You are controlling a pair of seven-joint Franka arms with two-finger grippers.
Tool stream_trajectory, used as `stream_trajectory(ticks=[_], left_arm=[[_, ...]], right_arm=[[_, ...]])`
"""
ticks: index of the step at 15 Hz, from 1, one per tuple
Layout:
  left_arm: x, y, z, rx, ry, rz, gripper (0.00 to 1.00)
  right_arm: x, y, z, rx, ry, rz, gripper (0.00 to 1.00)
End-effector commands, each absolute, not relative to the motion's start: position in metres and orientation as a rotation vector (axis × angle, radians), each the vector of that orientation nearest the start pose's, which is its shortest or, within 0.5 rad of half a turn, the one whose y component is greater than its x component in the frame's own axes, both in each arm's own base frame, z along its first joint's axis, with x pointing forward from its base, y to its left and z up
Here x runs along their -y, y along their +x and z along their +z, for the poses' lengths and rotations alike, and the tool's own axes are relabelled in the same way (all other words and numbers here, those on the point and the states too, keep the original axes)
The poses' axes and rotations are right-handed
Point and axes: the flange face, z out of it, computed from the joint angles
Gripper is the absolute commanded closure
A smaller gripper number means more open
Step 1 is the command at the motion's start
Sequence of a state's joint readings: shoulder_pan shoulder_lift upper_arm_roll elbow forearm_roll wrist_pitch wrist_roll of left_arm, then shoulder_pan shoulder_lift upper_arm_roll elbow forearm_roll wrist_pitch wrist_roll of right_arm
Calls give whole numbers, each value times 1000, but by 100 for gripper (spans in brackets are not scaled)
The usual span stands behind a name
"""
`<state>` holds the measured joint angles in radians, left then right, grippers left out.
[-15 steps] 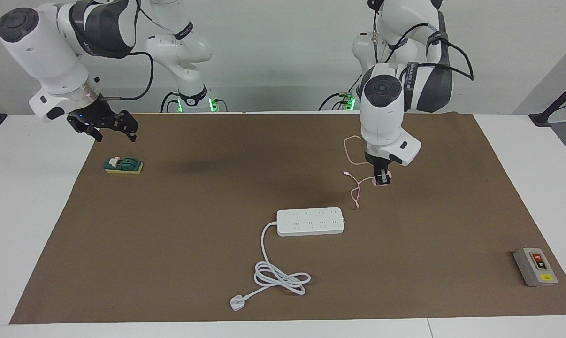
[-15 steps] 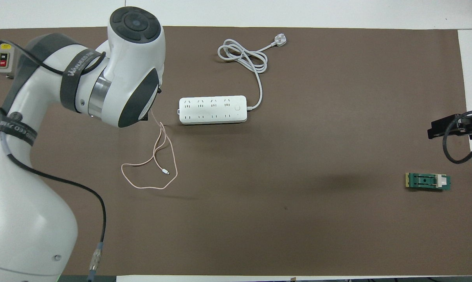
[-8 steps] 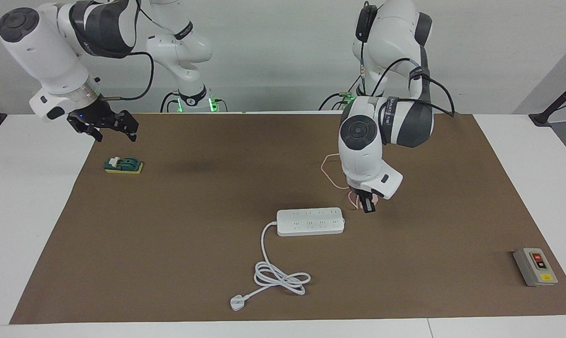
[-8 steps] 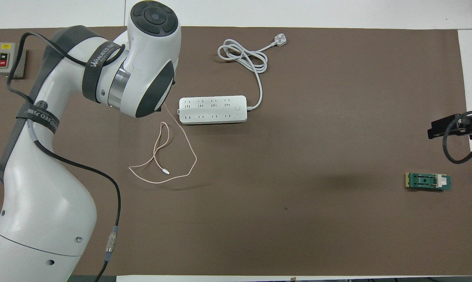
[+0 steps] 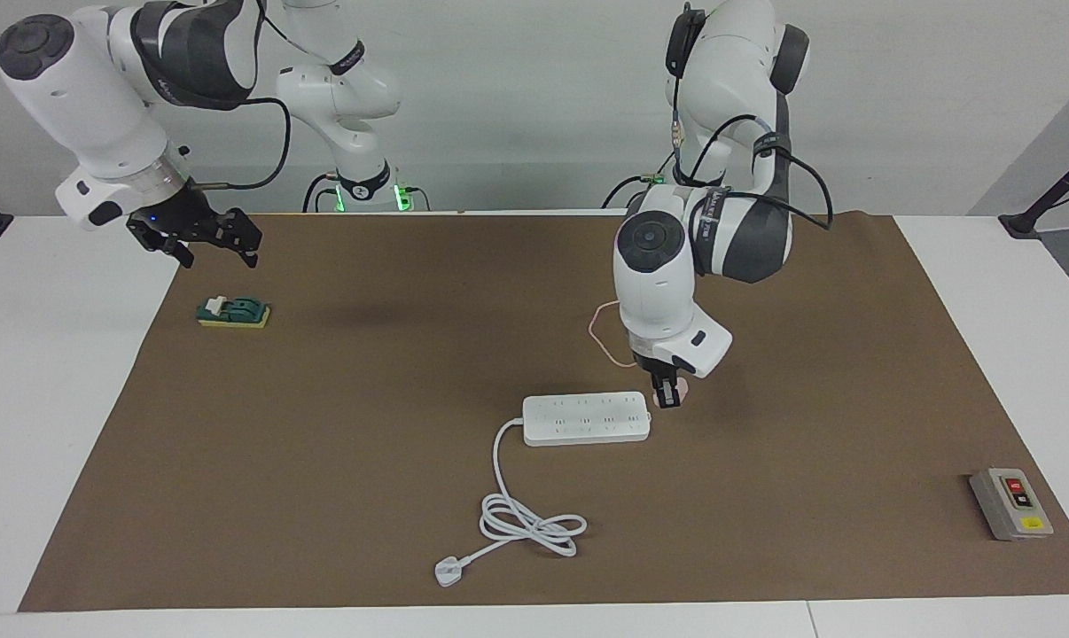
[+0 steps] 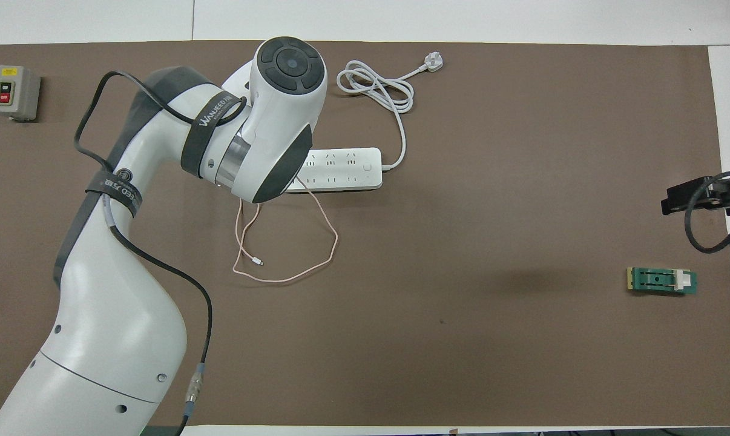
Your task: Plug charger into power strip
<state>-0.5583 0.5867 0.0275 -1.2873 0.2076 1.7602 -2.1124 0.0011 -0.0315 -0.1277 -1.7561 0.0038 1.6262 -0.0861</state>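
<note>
The white power strip (image 5: 588, 418) lies in the middle of the brown mat; in the overhead view (image 6: 344, 169) my left arm covers one end of it. My left gripper (image 5: 669, 395) is shut on the pale pink charger (image 5: 682, 387) and holds it low, just beside the strip's end toward the left arm's end of the table. The thin pink cable (image 6: 292, 275) trails from it in a loop on the mat, nearer to the robots than the strip. In the overhead view the left wrist hides the gripper and the charger. My right gripper (image 5: 205, 241) is open and waits in the air near a green block.
A green and yellow block (image 5: 233, 312) lies at the right arm's end of the mat. A grey switch box (image 5: 1010, 503) sits at the left arm's end, farther from the robots. The strip's thick coiled cord (image 5: 530, 523) and flat white plug (image 5: 448, 572) lie farther from the robots than the strip.
My left gripper has carried the charger away from the robots and sideways to the power strip's end, dragging the pink cable along. The right arm has not moved.
</note>
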Motion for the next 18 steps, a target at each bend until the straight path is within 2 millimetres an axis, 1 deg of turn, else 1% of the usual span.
stream_trajectory(ticks=[1, 9, 12, 15, 18], left_arm=[[345, 604, 396, 2081, -2102, -257, 100], [345, 591, 378, 2093, -2129, -257, 100], [346, 592, 367, 2090, -2130, -255, 100], [351, 588, 367, 2084, -2134, -252, 100], [353, 589, 367, 2085, -2140, -253, 100]], right_arm=[[70, 532, 563, -36, -3130, 159, 0], [70, 532, 564, -36, -3130, 156, 0], [70, 532, 563, -34, -3130, 159, 0], [70, 532, 564, -36, -3130, 156, 0], [70, 532, 564, -34, -3130, 156, 0]])
